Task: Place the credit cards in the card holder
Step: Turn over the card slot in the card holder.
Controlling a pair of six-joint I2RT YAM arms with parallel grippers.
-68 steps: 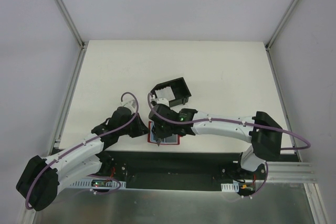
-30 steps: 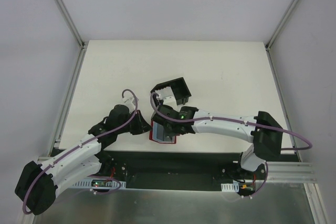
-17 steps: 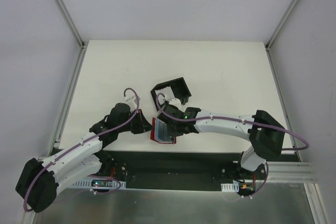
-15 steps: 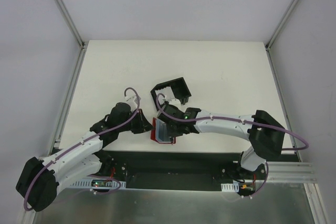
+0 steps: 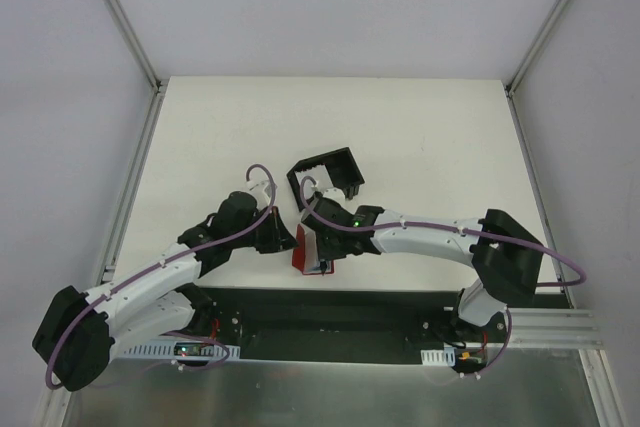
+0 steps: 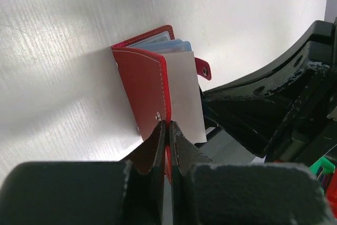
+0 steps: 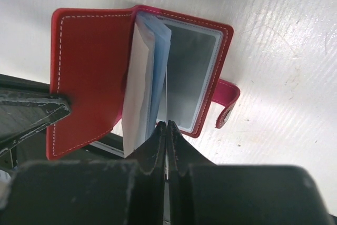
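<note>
The red card holder stands partly folded near the table's front edge, between both grippers. My left gripper is shut on the outer side edge of its red cover. A white credit card sticks out of the bluish sleeves beside the snap tab. My right gripper is shut on a thin pale credit card seen edge-on, which runs up into the holder next to the grey inner pocket. The white card stands left of it.
A black open-sided box sits just behind the holder, close to the right wrist. The table's front edge and a black base plate lie directly below the holder. The left gripper's finger shows partway along the cover's outer edge.
The holder has gone from lying open and flat to standing folded on edge. My left gripper has moved right with the cover. The right gripper has moved right and down.
</note>
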